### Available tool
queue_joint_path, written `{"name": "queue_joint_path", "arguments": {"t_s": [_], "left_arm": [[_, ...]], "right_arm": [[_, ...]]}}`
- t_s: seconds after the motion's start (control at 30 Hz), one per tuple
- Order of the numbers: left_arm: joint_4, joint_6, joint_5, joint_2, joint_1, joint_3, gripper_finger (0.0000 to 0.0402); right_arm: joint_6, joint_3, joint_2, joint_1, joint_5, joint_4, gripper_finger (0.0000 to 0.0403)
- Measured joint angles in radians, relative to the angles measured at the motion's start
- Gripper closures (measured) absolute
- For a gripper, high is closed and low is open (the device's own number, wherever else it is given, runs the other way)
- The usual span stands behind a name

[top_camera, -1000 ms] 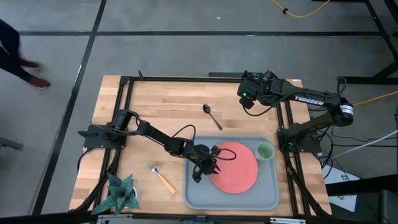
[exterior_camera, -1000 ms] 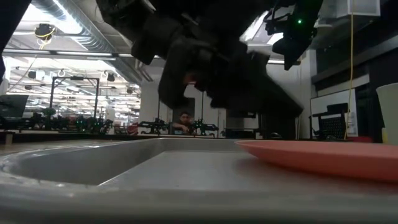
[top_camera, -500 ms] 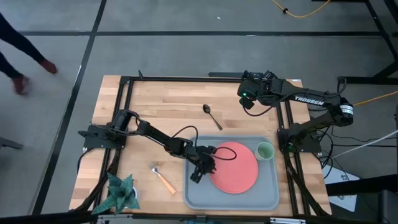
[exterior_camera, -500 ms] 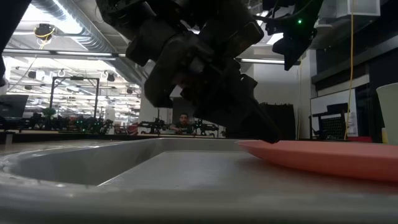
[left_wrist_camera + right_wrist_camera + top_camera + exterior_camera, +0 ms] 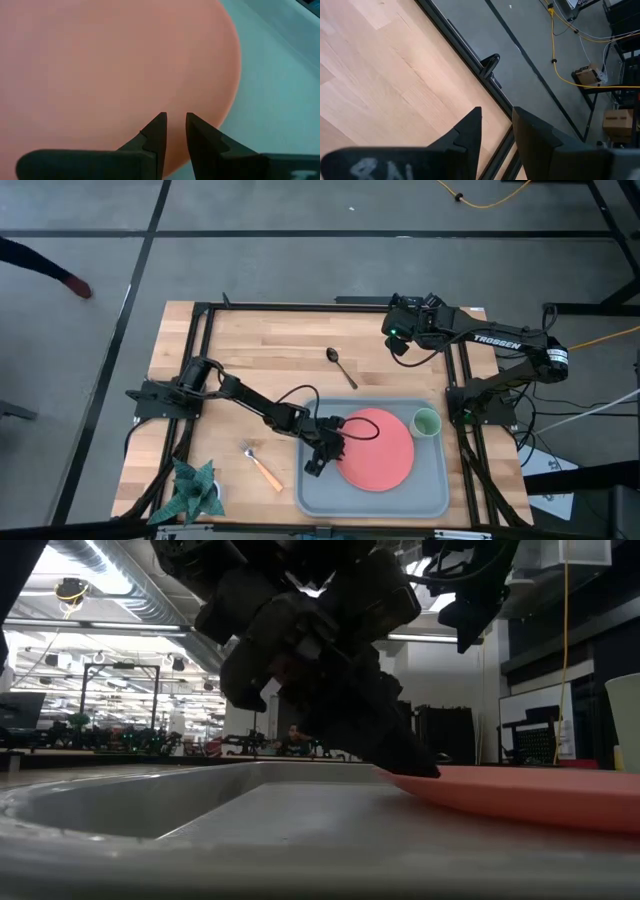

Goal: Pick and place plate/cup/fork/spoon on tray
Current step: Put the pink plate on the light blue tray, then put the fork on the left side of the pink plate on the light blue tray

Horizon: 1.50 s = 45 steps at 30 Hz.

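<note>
The coral-red plate [image 5: 385, 452] lies flat in the grey-blue tray [image 5: 320, 490], and the pale green cup [image 5: 426, 422] stands in the tray's far right corner. My left gripper [image 5: 341, 442] is low over the plate's left rim, its fingers a narrow gap apart with only plate [image 5: 100, 60] showing between them. The dark spoon [image 5: 342, 367] lies on the wood beyond the tray. The orange-handled fork [image 5: 262, 466] lies left of the tray. My right gripper [image 5: 397, 345] hangs high at the far right, open and holding nothing. My left gripper slants down from the table's left onto the plate's left rim [image 5: 440, 776], fingers side by side above the plate's face. In the low view a fingertip [image 5: 422, 766] meets the rim's line, but I cannot tell whether it touches. The plate lies flat in the tray.
A teal-green spiky object [image 5: 192, 490] sits at the near left corner. Black frame rails [image 5: 200, 360] run along the table's left and right sides. Bare wood spreads between spoon and fork. A person's leg shows on the floor at the far left.
My left gripper has rolled about its own line, sunk a little and drawn slightly toward the table's left; its fingertips now stand at the plate's left rim instead of above the plate. The plate has stayed flat in the tray.
</note>
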State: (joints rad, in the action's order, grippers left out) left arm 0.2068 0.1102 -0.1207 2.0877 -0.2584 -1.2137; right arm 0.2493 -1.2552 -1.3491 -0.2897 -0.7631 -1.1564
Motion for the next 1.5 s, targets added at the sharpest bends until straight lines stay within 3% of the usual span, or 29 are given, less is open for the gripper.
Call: {"name": "queue_joint_path", "arguments": {"t_s": [0.6,0.7,0.8,0.87,0.93,1.1,1.27,1.5], "left_arm": [[-0.125,0.000,0.090,-0.059,-0.040,-0.024,0.0337],[-0.198,0.107,0.181,-0.091,-0.040,-0.034,0.0337],[-0.281,0.196,0.350,-0.159,-0.034,-0.067,0.0337],[-0.402,0.215,0.459,-0.219,-0.019,-0.073,0.0337],[-0.526,0.171,0.487,-0.276,0.008,-0.075,0.0337],[-0.910,-0.187,0.304,-0.414,0.050,-0.075,0.0337],[-1.268,-0.459,0.103,-0.429,0.001,-0.066,0.0337],[-1.240,-0.728,-0.286,-0.351,-0.099,0.033,0.0348]], "right_arm": [[0.003,0.000,0.000,0.000,0.003,0.001,0.0288],[0.002,0.000,0.000,0.000,0.005,0.002,0.0288],[0.001,0.000,0.000,0.000,0.006,-0.006,0.0288],[0.006,0.000,0.000,0.000,0.006,-0.021,0.0288],[0.019,0.000,0.000,0.000,0.008,-0.049,0.0288],[0.063,0.001,0.000,0.000,0.017,-0.105,0.0288],[0.082,0.001,0.000,0.000,0.030,-0.105,0.0288],[0.089,0.001,0.000,0.000,0.032,-0.098,0.0288]]}}
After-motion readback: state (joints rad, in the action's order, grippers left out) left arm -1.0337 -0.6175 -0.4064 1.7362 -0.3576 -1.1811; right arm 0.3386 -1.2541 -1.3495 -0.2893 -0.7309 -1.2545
